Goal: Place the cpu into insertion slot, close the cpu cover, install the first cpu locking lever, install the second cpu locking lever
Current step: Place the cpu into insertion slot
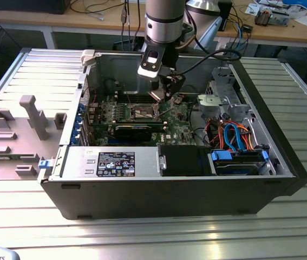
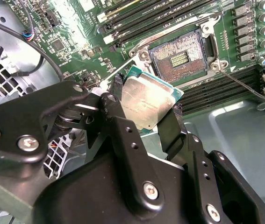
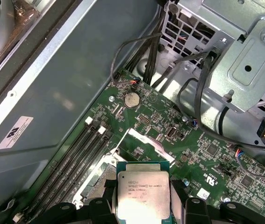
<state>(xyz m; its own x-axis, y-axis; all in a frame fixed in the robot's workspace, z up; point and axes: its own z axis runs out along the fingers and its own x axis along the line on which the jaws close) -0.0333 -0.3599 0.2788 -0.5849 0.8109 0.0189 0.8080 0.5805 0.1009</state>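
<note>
My gripper [image 1: 161,93] is shut on the cpu [image 2: 148,100], a silvery square plate with a green edge, pinched between two black fingers [image 2: 118,88]. In the first wrist view the cpu [image 3: 143,193] is held flat above the green circuit board [image 3: 179,116]. The insertion slot [image 2: 179,58] lies open just beyond the cpu, showing a dark middle and a metal rim. From the exterior view the slot [image 1: 144,112] is below the gripper, slightly toward that view's left. The cpu cover [image 3: 146,145] stands raised as a bright metal plate beside the slot. A thin wire lever [image 2: 244,81] sticks out from the slot's corner.
The open computer case [image 1: 169,189] walls in the board. A long black card [image 1: 137,130] lies in front of the slot. A metal drive cage [image 1: 223,100] and orange and blue cables [image 1: 234,135] sit at the exterior view's right. Memory slots [image 2: 137,23] run beside the socket.
</note>
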